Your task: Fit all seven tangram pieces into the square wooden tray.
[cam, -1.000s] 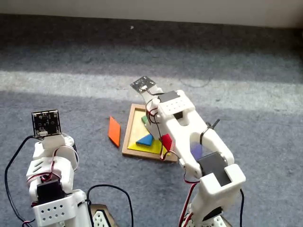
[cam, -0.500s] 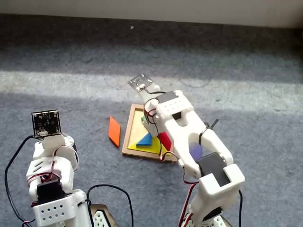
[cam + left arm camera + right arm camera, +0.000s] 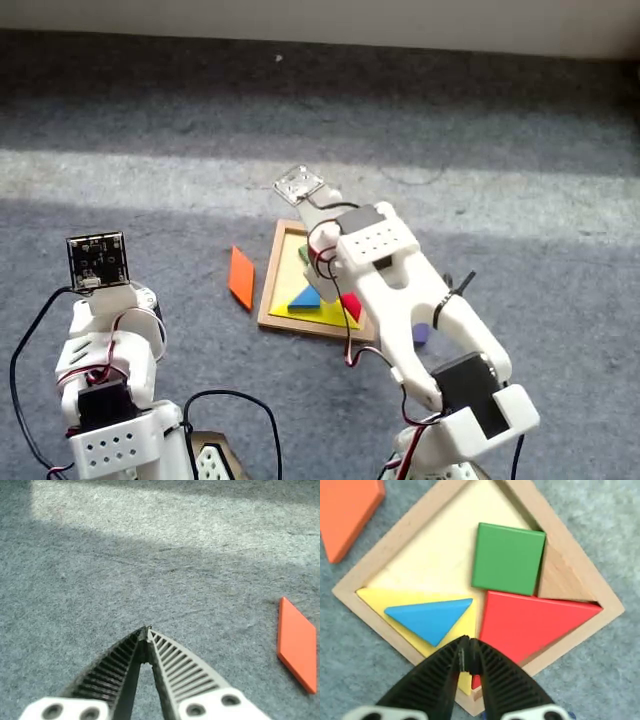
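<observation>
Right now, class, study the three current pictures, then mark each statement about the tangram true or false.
1. The orange parallelogram lies on the carpet, outside the wooden tray. True.
2. The green square lies outside the tray. False: it sits inside, beside the red triangle.
3. The blue triangle lies on the yellow triangle. True.
4. The left fingers grip the orange parallelogram. False: they are shut on nothing, and that piece lies apart from them.
</observation>
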